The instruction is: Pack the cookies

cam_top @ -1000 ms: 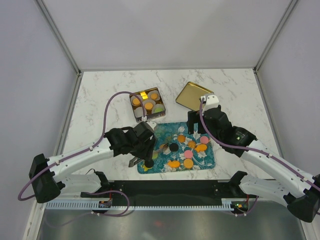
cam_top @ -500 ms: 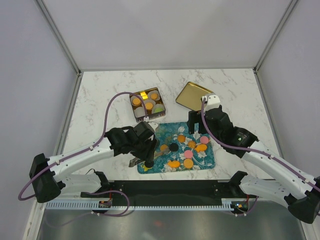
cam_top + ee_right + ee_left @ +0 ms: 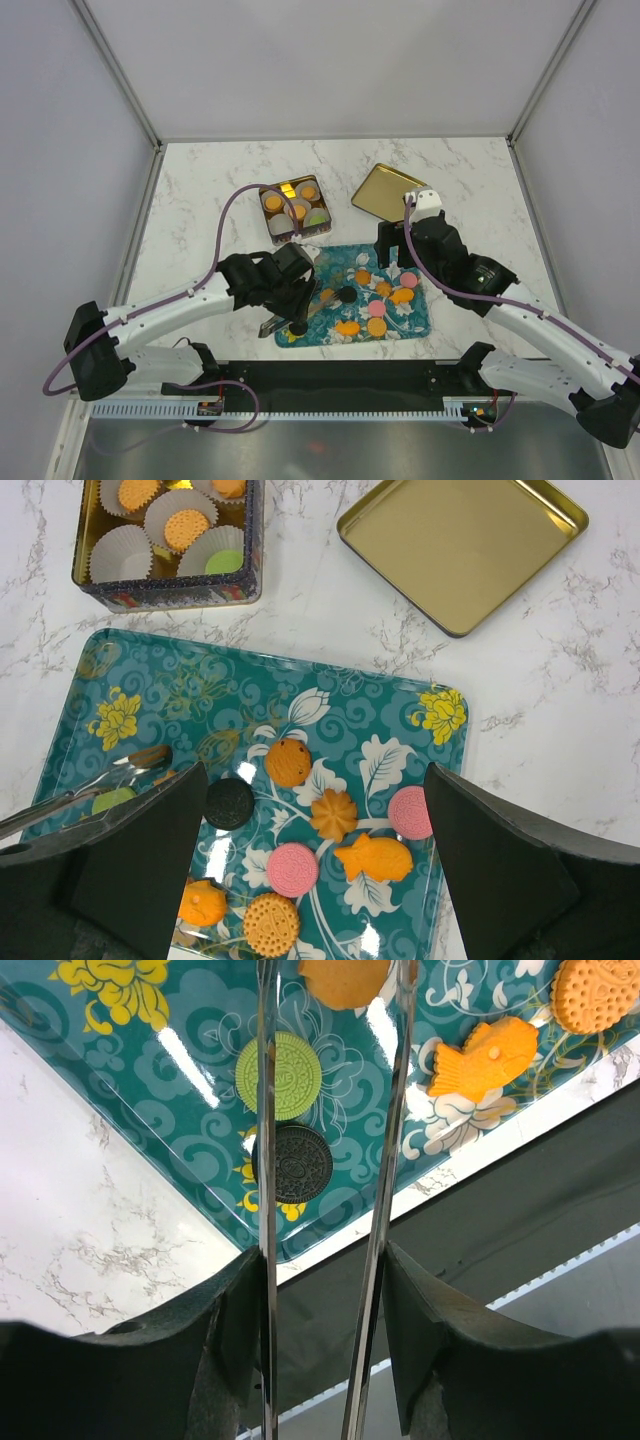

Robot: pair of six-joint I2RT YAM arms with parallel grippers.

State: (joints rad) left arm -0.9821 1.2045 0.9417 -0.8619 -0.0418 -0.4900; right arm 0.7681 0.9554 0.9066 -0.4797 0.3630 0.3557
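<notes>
Cookies (image 3: 291, 869) lie mostly on the teal tray (image 3: 190, 695): we see several orange ones, two of them fish-shaped, two pink, two black cookies (image 3: 230, 803) and a green cookie (image 3: 279, 1075), spread loosely and mostly apart from one another. More sit in the tin (image 3: 168, 592) just beyond the tray's far left corner, three orange and one green, each resting in one of the white paper cups (image 3: 121, 564). To the right of the tin, and apart from it, a gold lid (image 3: 460, 550) lies hollow side up on the marble table (image 3: 560, 730). Our left gripper (image 3: 325, 1295) is clamped on a pair of metal tongs (image 3: 266, 1160), one finger pressing each arm from outside, and the two arms stand apart. The tongs reach over the left part of the tray, above the green cookie and one of the black ones. An orange cookie (image 3: 343, 980) shows between the arms at the top edge of the left wrist view, and we cannot tell whether the tips touch it. Our right gripper (image 3: 315, 775) hangs above the tray with its fingers spread wide and nothing between them.
</notes>
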